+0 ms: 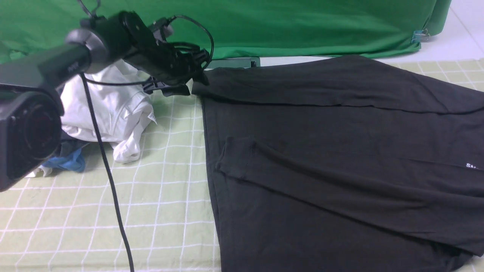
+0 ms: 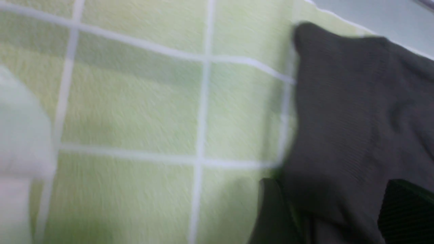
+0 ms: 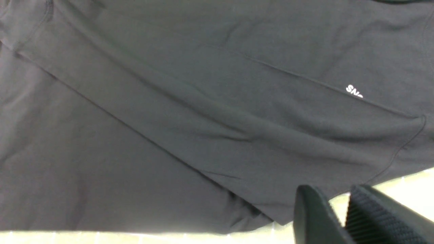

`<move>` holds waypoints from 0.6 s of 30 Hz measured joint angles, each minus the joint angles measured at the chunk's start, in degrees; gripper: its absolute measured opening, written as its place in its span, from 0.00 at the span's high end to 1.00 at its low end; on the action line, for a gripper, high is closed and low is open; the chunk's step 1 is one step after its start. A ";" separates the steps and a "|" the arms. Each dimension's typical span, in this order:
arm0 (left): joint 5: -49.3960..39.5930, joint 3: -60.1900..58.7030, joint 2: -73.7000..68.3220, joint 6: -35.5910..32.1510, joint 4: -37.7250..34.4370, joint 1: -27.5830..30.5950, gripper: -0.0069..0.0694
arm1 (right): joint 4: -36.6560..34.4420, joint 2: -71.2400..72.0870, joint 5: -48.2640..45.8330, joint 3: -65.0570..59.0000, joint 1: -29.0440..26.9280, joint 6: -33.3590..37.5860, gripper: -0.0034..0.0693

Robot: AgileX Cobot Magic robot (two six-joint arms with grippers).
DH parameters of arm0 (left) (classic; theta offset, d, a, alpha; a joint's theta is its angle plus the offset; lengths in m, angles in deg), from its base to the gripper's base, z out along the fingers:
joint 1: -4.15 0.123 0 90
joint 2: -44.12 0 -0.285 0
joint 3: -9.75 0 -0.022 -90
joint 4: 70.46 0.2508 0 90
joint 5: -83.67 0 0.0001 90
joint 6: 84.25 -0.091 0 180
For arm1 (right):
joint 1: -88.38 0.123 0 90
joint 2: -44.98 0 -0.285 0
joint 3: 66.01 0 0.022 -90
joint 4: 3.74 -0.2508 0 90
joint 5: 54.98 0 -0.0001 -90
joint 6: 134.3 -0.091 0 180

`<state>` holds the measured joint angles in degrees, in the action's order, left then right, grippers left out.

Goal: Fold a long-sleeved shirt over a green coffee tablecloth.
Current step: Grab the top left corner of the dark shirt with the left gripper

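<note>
The left tool [image 2: 332, 183] and right tool [image 3: 331, 188] are standing apart near the black long-sleeved shirt [image 1: 340, 132], whose sleeves are lying folded in while its body is waiting for folding.

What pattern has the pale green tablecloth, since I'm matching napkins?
Thin white grid lines; the front view shows it best.

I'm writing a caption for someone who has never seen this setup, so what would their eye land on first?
Probably the big black long-sleeved shirt, spread across the middle and right of the front view, with its sleeves folded across the body. Next, the left arm reaching in from the left, its jaws parted at the cuff of the shirt's far sleeve. Then the crumpled white shirt beneath that arm, bright against the pale green gridded tablecloth.
</note>
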<state>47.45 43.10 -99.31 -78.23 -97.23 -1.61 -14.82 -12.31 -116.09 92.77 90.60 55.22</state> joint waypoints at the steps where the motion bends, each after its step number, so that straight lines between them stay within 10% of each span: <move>1: 0.86 0.13 -0.66 0.00 0.00 0.00 0.37 | 0.00 0.00 0.04 0.00 0.00 0.00 0.72; 9: 4.46 0.52 -1.88 0.00 -1.61 0.00 0.39 | 0.00 0.00 0.04 0.00 0.00 0.00 0.71; 18: 5.49 0.52 -2.09 -3.25 -5.06 0.05 0.83 | 0.00 0.00 0.72 0.00 0.00 0.00 0.69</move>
<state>52.94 43.62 -101.40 -81.48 -102.29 -1.56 -14.82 -12.31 -115.38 92.77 90.60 55.22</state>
